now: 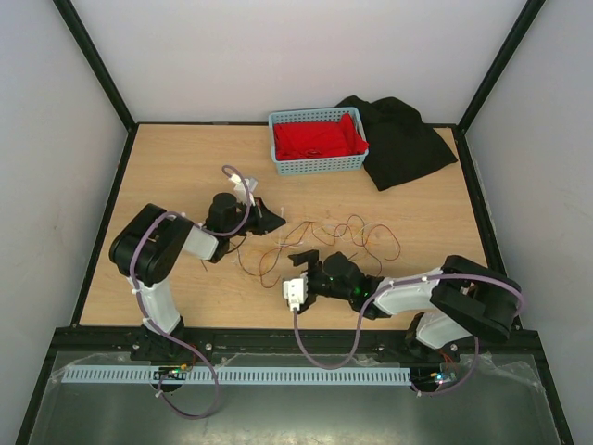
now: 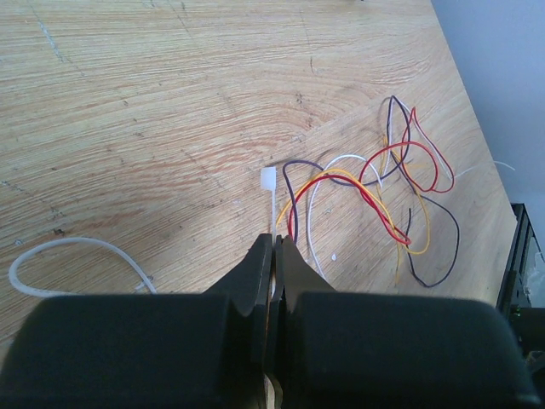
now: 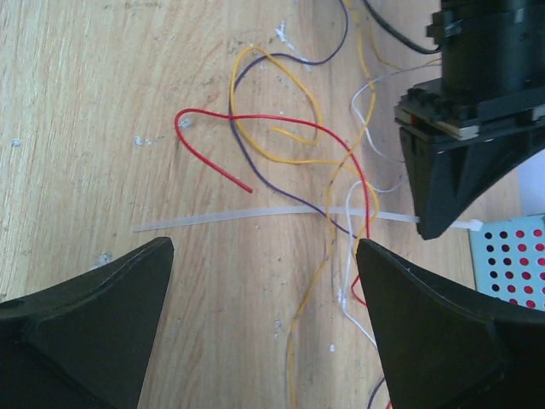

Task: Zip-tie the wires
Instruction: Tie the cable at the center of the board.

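status: early. we see the left end effector [image 2: 274,243] clenched on the zip tie [image 3: 255,213], gripping near the head end; the head pokes out past the fingertips toward 12 o'clock in its wrist view. from there the strip runs flat along the surface [image 3: 85,102], crossing the wires [image 3: 281,120], and its free tail points to 9 o'clock in the right wrist view. we can't tell for each strand whether the tie goes over or under.

the right end effector [image 3: 264,247] is released, jaws wide apart and holding nothing, just on the 6 o'clock side of the tail.

in the top view the wires lie loose and sprawled mid-surface. the left end effector is at their 9 o'clock, the right at about 7 o'clock, and the basket [image 1: 318,165] is well off at 12.

done: tie picked up and laid across the strands. left, as we judge it: gather the strands, wrap the tail round, feed it through the head, pull tight. no loop formed yet.
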